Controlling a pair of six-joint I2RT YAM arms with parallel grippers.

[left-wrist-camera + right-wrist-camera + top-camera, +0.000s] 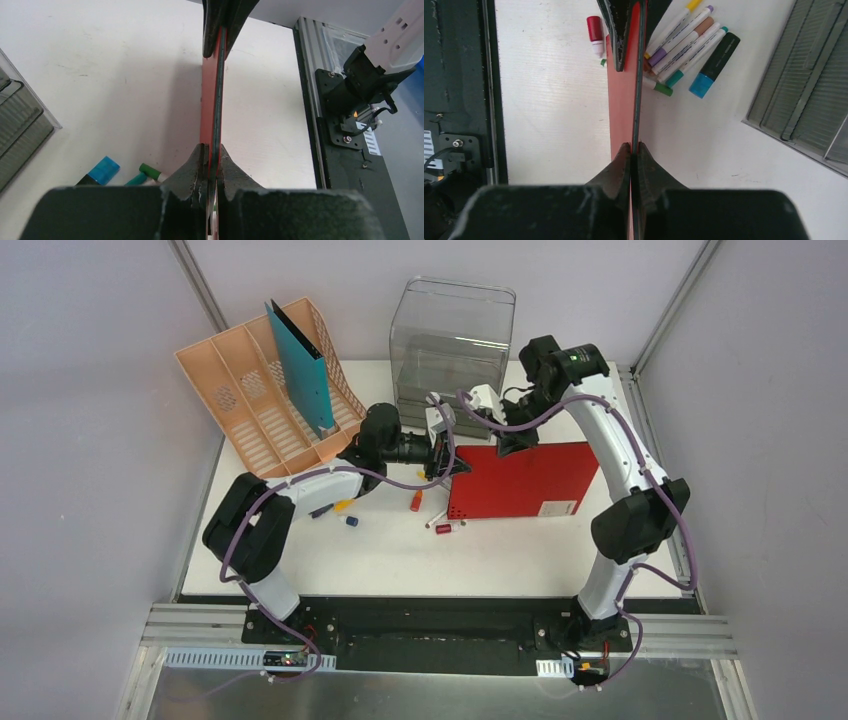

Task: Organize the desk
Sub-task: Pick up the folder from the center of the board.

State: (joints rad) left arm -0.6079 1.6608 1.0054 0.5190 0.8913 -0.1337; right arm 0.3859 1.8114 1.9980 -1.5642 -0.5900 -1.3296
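A flat red folder (pixel 520 480) is held well above the white desk (pixel 400 560). My left gripper (pixel 445 465) is shut on its left edge. My right gripper (pixel 515 440) is shut on its far edge. The left wrist view shows the red folder (pixel 209 110) edge-on, pinched between my left gripper's (pixel 214 150) jaws, with the other gripper's fingers clamped on it at the top. In the right wrist view the red folder (pixel 621 110) runs edge-on from my right gripper (pixel 631 147), which is closed tight on it.
A peach file rack (pixel 265 400) holding a teal folder (pixel 300 365) stands at the back left. A clear grey drawer box (pixel 450 345) stands at the back centre. Loose markers (pixel 689 40) and a red-capped marker (pixel 595 32) lie by the folder's left end.
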